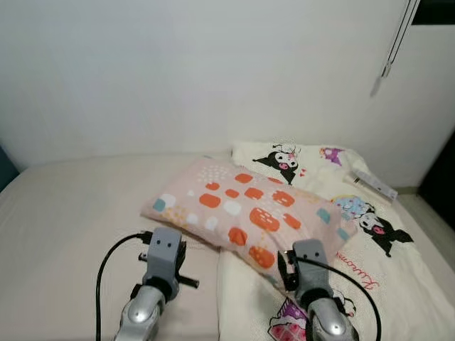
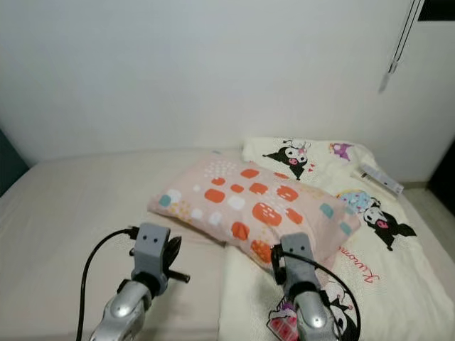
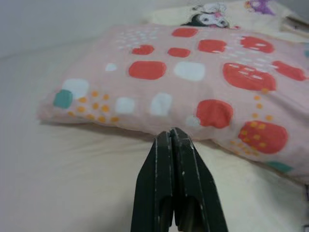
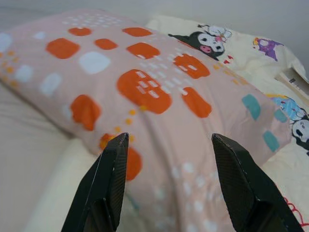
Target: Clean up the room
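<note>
I'm looking down at a bed point(image 1: 71, 213) set against a white wall point(image 1: 178, 71). The pink pillow point(image 1: 249, 209) with orange and white patches lies across the middle of the mattress, its right end resting on the cartoon-print blanket point(image 1: 384, 263) that covers the bed's right side up to the far right corner. A white remote point(image 1: 375, 185) sits on that blanket near the far right edge. My left gripper point(image 3: 171, 140) has its 2 fingers pressed together, holding nothing, just short of the pillow's near edge over the bare sheet. My right gripper point(image 4: 169, 145) is spread wide, 1 finger on either side of the pillow's near right end, with the tips close to the fabric.
</note>
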